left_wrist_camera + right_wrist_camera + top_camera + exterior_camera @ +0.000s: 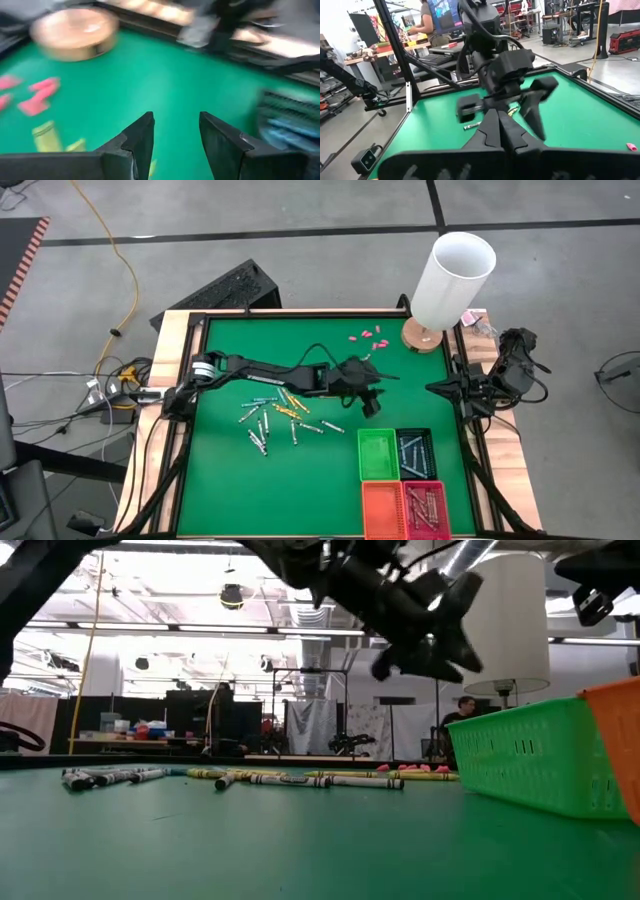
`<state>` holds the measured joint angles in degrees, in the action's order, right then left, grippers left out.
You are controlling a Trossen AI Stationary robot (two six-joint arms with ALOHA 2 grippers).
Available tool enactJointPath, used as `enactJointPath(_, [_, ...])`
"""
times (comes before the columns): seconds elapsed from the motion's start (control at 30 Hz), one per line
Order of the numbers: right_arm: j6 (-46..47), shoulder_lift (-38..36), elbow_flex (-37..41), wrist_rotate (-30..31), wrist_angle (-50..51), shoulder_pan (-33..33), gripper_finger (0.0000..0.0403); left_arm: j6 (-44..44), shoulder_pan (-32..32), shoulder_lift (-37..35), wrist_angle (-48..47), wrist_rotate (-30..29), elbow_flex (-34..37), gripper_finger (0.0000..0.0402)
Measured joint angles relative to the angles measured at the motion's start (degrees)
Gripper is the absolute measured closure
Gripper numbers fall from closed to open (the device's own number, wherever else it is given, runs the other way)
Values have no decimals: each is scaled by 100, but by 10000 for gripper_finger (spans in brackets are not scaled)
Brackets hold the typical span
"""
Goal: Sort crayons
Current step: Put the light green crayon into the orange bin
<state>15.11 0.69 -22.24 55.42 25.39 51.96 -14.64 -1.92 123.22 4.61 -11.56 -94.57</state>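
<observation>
Across the green desk (220, 480) the crayons (275, 415) lie loose at its middle, left of the bins (400, 475). Stretched above them, the left hand (368, 402) hangs empty, fingers parted. It should descend squarely over one crayon, fingers astride. At the desk's right edge, the right hand (440, 388) waits pinched closed.

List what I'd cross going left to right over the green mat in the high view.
Loose crayons → left gripper, open above the mat → green basket → black basket holding blue crayons → right gripper, shut at the mat's edge.
</observation>
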Motion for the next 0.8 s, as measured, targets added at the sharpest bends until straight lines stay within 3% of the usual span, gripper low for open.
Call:
enactJointPath(0.17, [2,11,0,0,7,1,403,602,-5,-134,-64,-1411,548,255])
enactJointPath(0.3, [0,11,0,0,8,0,403,1179,-29,-55,-7,-608,558,255])
enactJointPath(0.43, [30,3,0,0,28,0,403,1757,-31,194,-98,-295,594,255])
enactJointPath(0.57, [54,7,0,-4,53,0,403,1972,-140,288,42,394,553,255])
enactJointPath(0.8, [138,9,0,1,97,2,403,2152,-237,454,-120,779,588,255])
